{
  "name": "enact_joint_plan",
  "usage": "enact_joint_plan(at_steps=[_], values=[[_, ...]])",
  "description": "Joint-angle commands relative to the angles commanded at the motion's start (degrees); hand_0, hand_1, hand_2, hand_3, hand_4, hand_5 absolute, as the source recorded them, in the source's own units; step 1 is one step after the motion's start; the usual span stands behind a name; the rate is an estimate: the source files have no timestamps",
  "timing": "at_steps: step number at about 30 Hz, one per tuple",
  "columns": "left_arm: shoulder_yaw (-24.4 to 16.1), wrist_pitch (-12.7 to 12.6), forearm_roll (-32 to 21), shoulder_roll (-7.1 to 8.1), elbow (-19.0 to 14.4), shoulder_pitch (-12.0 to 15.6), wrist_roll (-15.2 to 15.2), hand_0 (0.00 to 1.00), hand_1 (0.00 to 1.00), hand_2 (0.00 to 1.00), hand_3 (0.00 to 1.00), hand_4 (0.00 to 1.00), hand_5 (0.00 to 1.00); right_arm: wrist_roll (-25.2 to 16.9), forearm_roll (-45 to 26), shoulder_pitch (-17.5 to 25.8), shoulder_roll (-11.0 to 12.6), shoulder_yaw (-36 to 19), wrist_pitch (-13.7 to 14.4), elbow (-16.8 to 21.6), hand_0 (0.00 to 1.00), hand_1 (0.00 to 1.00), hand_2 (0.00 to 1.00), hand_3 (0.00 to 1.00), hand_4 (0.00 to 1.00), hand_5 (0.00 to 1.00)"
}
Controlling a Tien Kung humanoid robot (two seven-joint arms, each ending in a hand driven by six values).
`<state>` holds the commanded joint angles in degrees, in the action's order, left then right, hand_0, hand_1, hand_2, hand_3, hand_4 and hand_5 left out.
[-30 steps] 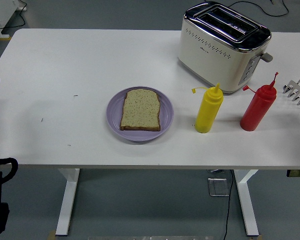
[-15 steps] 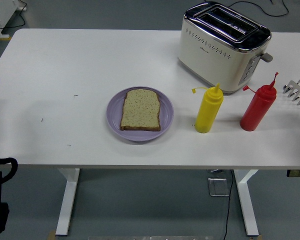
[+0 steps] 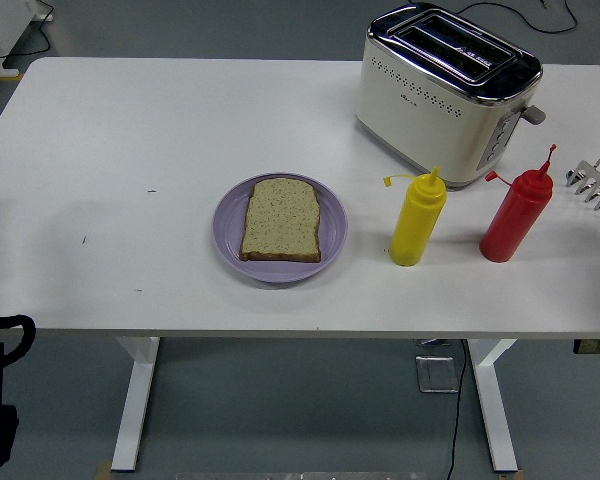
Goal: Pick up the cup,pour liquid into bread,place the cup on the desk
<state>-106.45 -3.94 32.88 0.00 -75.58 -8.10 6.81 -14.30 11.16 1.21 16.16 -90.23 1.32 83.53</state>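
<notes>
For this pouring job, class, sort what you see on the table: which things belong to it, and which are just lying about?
Belong to the job:
yellow squeeze bottle or red squeeze bottle (no cup shows)
bread slice
purple plate

Lying about:
toaster
pronged metal thing, at the right edge

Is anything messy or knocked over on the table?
No, nothing is spilled or tipped. The bread slice lies flat on the purple plate. The yellow squeeze bottle and red squeeze bottle stand upright by the toaster, their caps flipped open. One mismatch: no cup is in sight.
</notes>
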Motion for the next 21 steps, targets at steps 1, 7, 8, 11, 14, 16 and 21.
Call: enact_joint_plan(at_steps=[1,7,8,11,14,16,21], values=[[0.0,0.0,0.0,0.00,0.0,0.0,0.0,0.783,0.734,0.730,0.686,0.559,0.998,0.0,0.0,0.0,0.0,0.0,0.0,0.0,0.856,0.817,0.865,0.915,0.766,0.407],[0.0,0.0,0.0,0.00,0.0,0.0,0.0,0.784,0.734,0.730,0.686,0.560,0.998,0.4,-0.1,0.0,0.0,-0.1,-0.2,-0.1,0.855,0.817,0.865,0.915,0.764,0.406],[0.0,0.0,0.0,0.00,0.0,0.0,0.0,0.784,0.734,0.730,0.686,0.560,0.998,0.4,0.0,0.0,0.0,-0.1,-0.2,-0.1,0.855,0.817,0.865,0.915,0.764,0.406],[0.0,0.0,0.0,0.00,0.0,0.0,0.0,0.782,0.734,0.730,0.686,0.560,0.998,0.4,0.0,0.0,0.0,-0.1,-0.3,-0.1,0.857,0.817,0.864,0.915,0.763,0.405],[0.0,0.0,0.0,0.00,0.0,0.0,0.0,0.782,0.734,0.730,0.686,0.560,0.998,0.4,0.2,0.0,0.0,-0.1,-0.3,-0.1,0.857,0.817,0.864,0.915,0.763,0.405],[0.1,0.0,0.0,0.00,0.0,0.0,0.0,0.782,0.734,0.730,0.686,0.560,0.998,0.4,0.5,0.0,0.0,0.0,-0.3,-0.1,0.857,0.817,0.864,0.915,0.763,0.405],[0.1,0.0,0.0,0.00,0.0,0.0,0.0,0.783,0.732,0.728,0.685,0.560,0.998,0.3,2.6,0.1,0.0,-0.1,-0.1,-0.2,0.860,0.817,0.865,0.915,0.763,0.404]])
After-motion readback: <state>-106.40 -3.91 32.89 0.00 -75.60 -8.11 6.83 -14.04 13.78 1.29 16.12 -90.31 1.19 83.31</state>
